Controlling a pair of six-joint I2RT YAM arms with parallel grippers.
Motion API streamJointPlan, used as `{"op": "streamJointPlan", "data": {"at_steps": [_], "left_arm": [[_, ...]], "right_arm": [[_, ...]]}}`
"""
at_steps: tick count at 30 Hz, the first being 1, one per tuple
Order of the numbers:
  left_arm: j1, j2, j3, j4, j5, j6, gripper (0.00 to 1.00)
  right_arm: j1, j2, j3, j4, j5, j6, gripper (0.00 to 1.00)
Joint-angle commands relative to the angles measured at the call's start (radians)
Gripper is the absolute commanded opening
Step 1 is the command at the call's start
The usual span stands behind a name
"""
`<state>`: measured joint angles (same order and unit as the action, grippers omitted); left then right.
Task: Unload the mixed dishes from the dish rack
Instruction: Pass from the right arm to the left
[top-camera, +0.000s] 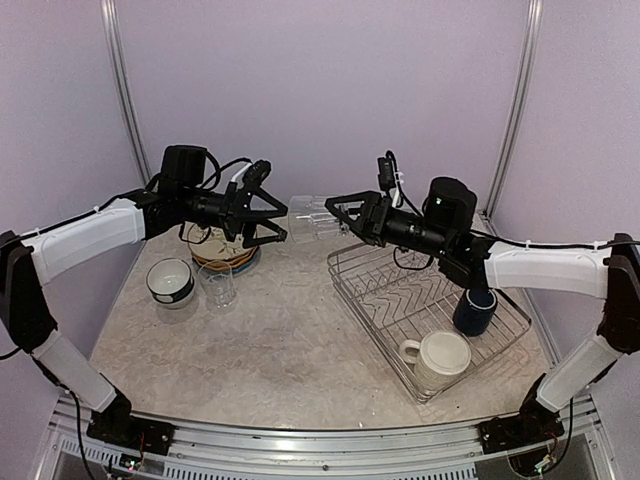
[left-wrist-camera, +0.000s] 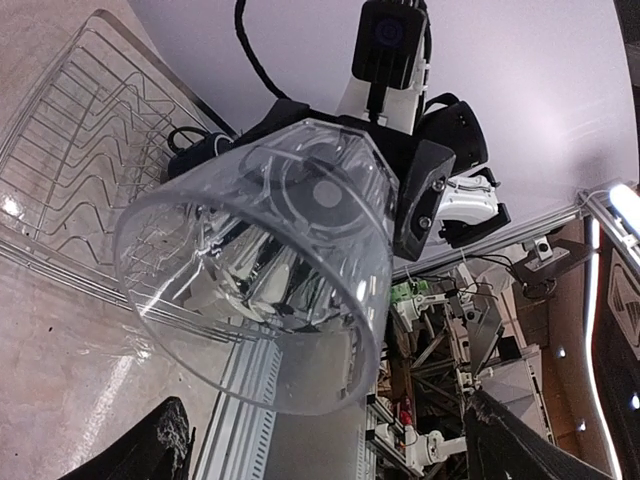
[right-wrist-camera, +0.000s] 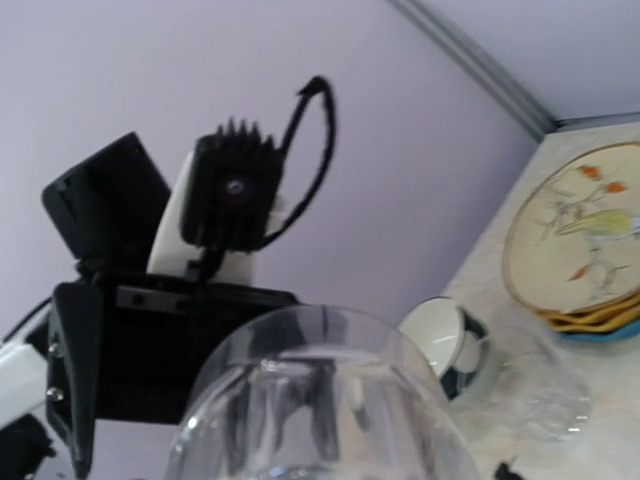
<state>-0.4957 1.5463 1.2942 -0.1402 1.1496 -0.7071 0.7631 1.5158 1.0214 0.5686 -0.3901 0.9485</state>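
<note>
The worktop (top-camera: 290, 350) is carrying everything. The dish rack (top-camera: 400, 290) is sitting along its right edge, turned at an angle. Two dishes are standing in it. The cream mug (top-camera: 440, 358) is sitting upside down in the near corner of the rack. The navy mug (top-camera: 474, 312) is sitting by the rack's right side, partly under the right arm.

In the far left corner of the worktop a stack of plates (top-camera: 225, 258) is lying flat. The top one is cream with a flower pattern, and orange and blue rims are showing under it. The left gripper is partly hiding the stack in the top view. A pale bowl (top-camera: 170, 280) with a dark band is standing just in front of the stack, near the left edge. A standing glass (top-camera: 220, 285) is upright just to the right of the bowl.

The right gripper (top-camera: 338, 215) is holding the held glass (top-camera: 312, 218) by its base. This glass is lying on its side in the air over the far middle of the worktop, just past the rack's far left corner. Its mouth is pointing at the left gripper (top-camera: 280, 222). That gripper's fingers are spreading wide just beside the mouth and are not closing on it.
</note>
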Motion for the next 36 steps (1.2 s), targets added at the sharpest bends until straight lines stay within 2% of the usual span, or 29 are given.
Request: {"op": "streamJointPlan", "data": {"at_steps": [1,4,9,12,17,19,22,24,26,31,34,36], "left_arm": [[-0.007,0.006,-0.040,0.128,0.049,-0.080,0.88],[-0.008,0.003,-0.069,0.239,0.078,-0.147,0.82],[-0.007,0.001,-0.109,0.381,0.107,-0.235,0.61],[-0.007,0.004,-0.105,0.387,0.116,-0.243,0.48],[-0.006,0.007,-0.102,0.385,0.118,-0.245,0.31],[-0.003,0.010,-0.095,0.371,0.115,-0.243,0.21],[-0.002,0.014,-0.085,0.334,0.102,-0.222,0.10],[-0.001,0.013,-0.076,0.295,0.083,-0.198,0.04],[0.000,0.009,-0.066,0.246,0.053,-0.164,0.00],[0.000,-0.024,-0.022,0.012,-0.080,-0.009,0.00],[0.003,-0.043,0.015,-0.121,-0.204,0.076,0.00],[0.005,-0.054,0.034,-0.196,-0.302,0.120,0.00]], "right_arm": [[0.025,0.077,0.038,0.199,-0.038,0.072,0.09],[0.035,0.120,0.044,0.260,-0.034,0.099,0.09],[0.041,0.174,0.039,0.349,-0.039,0.142,0.09],[0.045,0.189,0.025,0.386,-0.031,0.152,0.09],[0.046,0.215,0.019,0.404,-0.037,0.178,0.10],[0.047,0.216,0.008,0.416,-0.039,0.184,0.13],[0.048,0.209,-0.007,0.414,-0.034,0.182,0.20],[0.048,0.201,-0.007,0.401,-0.033,0.168,0.27],[0.047,0.187,-0.009,0.364,-0.026,0.144,0.41],[0.038,0.103,-0.011,0.130,0.050,0.031,0.87],[0.032,0.056,0.031,-0.138,0.115,-0.063,0.99],[0.030,0.019,0.046,-0.265,0.167,-0.118,1.00]]}}
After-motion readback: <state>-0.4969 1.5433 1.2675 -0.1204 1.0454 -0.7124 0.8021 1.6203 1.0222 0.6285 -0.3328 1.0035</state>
